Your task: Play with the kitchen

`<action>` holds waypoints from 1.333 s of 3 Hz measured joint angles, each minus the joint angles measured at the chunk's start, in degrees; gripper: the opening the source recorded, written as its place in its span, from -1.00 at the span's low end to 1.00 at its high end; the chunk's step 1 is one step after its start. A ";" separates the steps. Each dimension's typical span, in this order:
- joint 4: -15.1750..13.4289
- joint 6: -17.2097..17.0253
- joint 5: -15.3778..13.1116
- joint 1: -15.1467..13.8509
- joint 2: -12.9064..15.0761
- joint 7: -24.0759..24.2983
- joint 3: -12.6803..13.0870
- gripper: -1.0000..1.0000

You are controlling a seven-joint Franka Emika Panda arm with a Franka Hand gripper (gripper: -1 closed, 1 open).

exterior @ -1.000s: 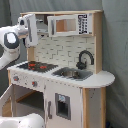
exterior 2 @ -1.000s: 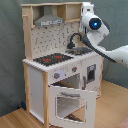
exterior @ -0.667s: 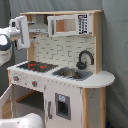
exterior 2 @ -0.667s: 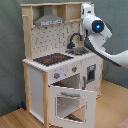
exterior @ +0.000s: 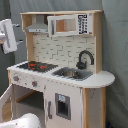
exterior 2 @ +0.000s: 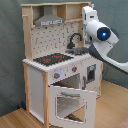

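The arm [exterior 2: 102,37] had moved sideways over the last second, its head staying near the top shelf; the gripper itself could not be made out, so its state cannot be told; nothing was seen held. The kitchen [exterior: 60,75] stood upright on the floor, oven door [exterior 2: 74,102] hanging open, stovetop [exterior 2: 52,59] and faucet [exterior: 85,57] untouched; judged a withdrawal or repositioning, no contact in progress.

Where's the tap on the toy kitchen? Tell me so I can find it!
Find the toy kitchen and its light countertop. Beside the red-and-black stovetop sits a sink. The tap rises behind it: the only black, curved, hook-shaped thing there.
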 joint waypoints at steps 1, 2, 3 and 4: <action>0.29 -1.69 -5.04 4.33 -0.01 0.10 0.09 1.00; 1.08 -3.05 -9.85 8.55 0.01 0.43 1.51 1.00; 2.03 -3.61 -13.39 11.60 0.06 0.55 6.02 1.00; 2.10 -3.50 -16.27 13.07 0.07 0.44 11.23 1.00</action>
